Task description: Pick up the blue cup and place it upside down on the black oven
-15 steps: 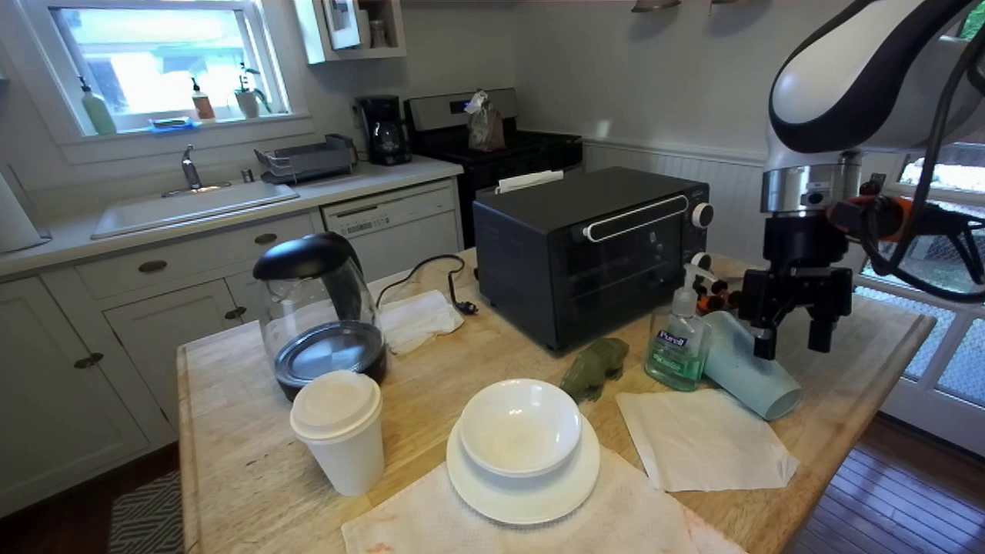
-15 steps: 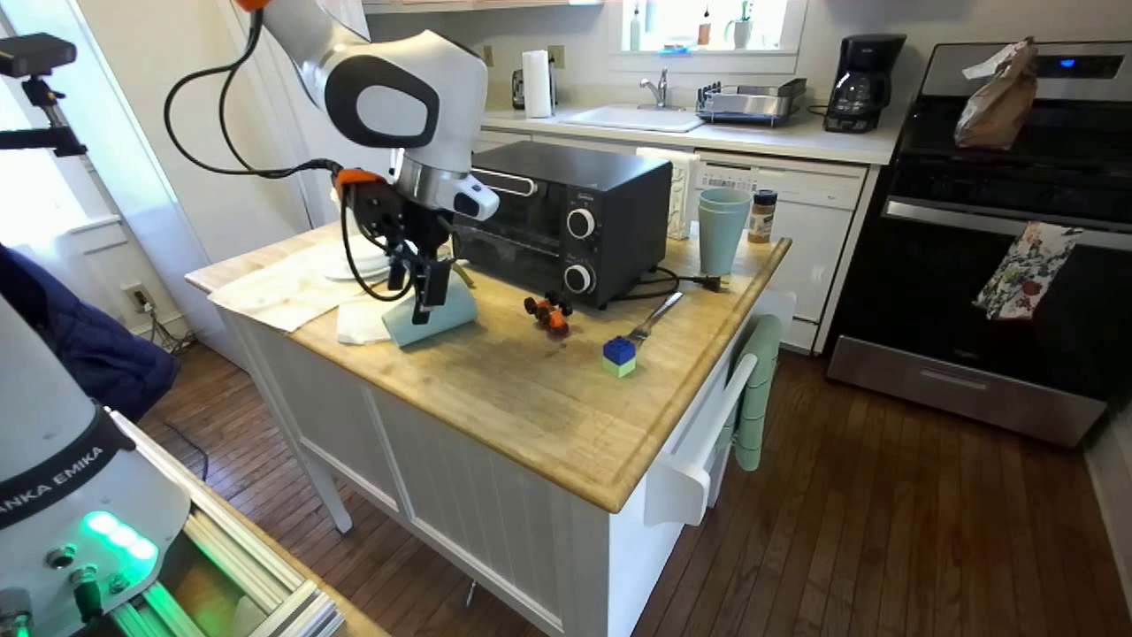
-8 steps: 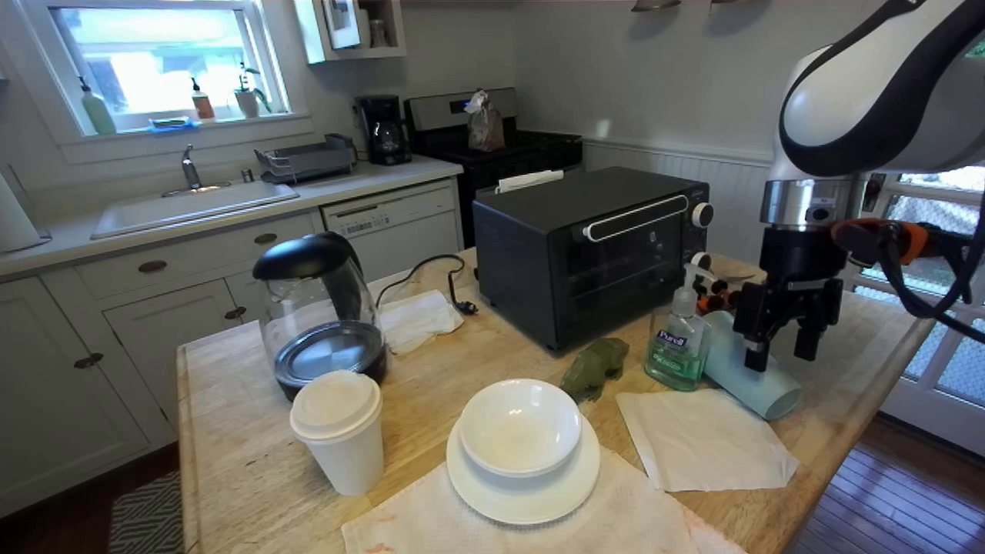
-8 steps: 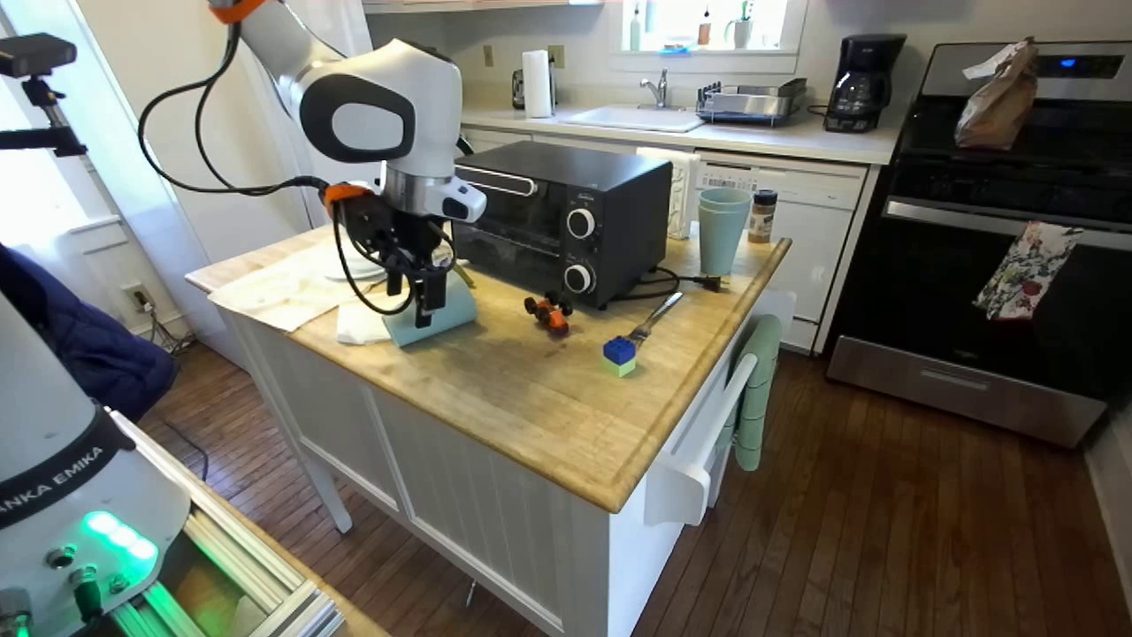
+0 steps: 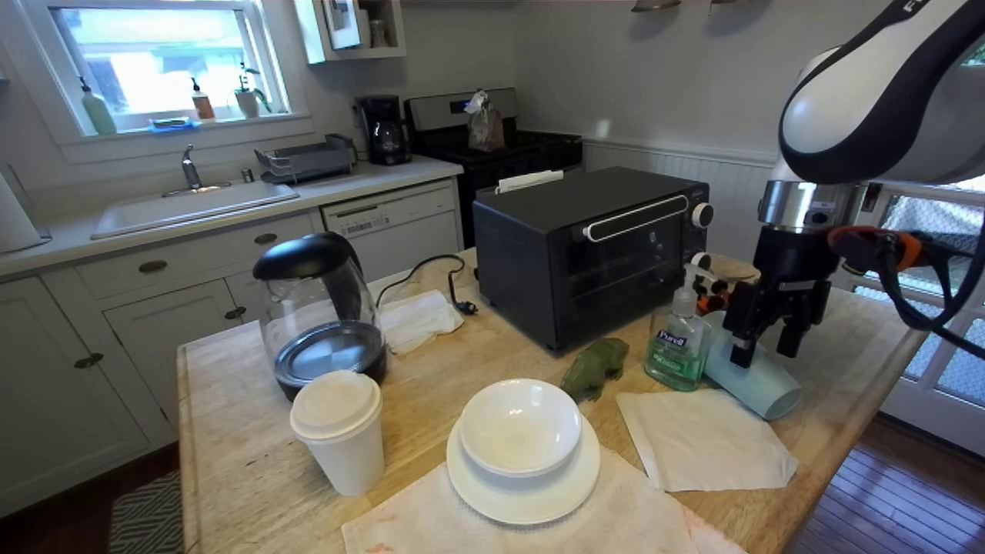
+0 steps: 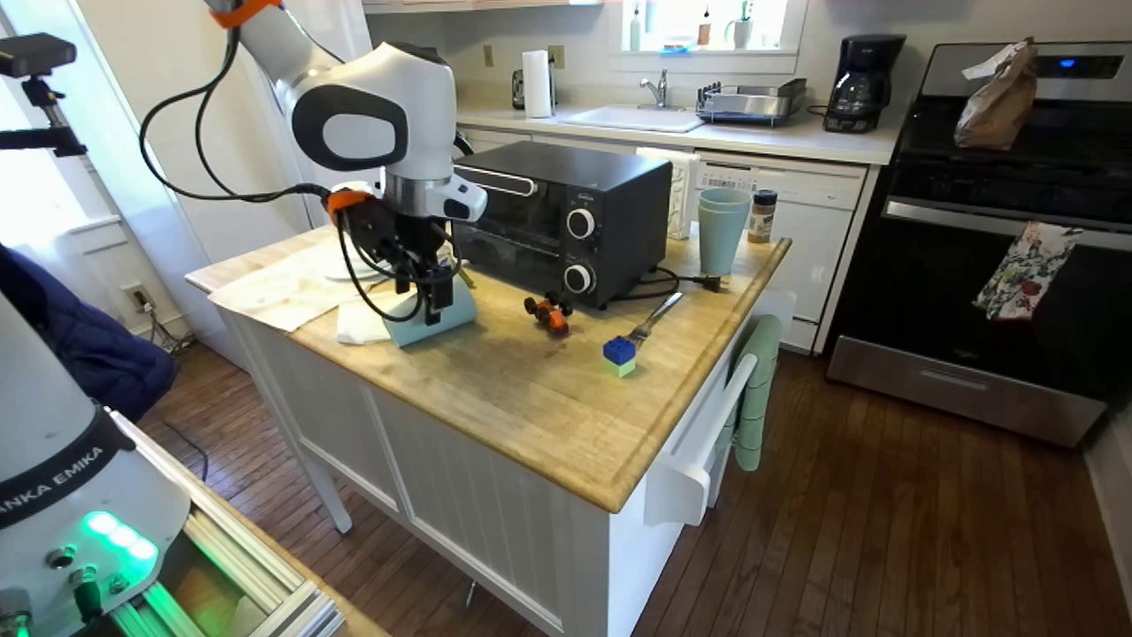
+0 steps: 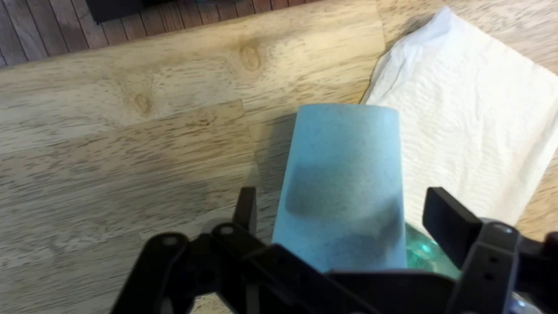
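Plainly, we see one lying tumbler (image 7: pixel 344 179) pointing lengthwise away from one toaster oven (image 5: pixel 589 258); our end effector (image 7: pixel 342 212) gapes.

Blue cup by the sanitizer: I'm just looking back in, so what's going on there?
The arm has its open end effector just above the blue cup, jaws to either side, with gaps showing in the wrist view. The cup lies on its side on the table, beside the sanitizer, not gripped. It has yet to be lifted and set upside down on the oven.
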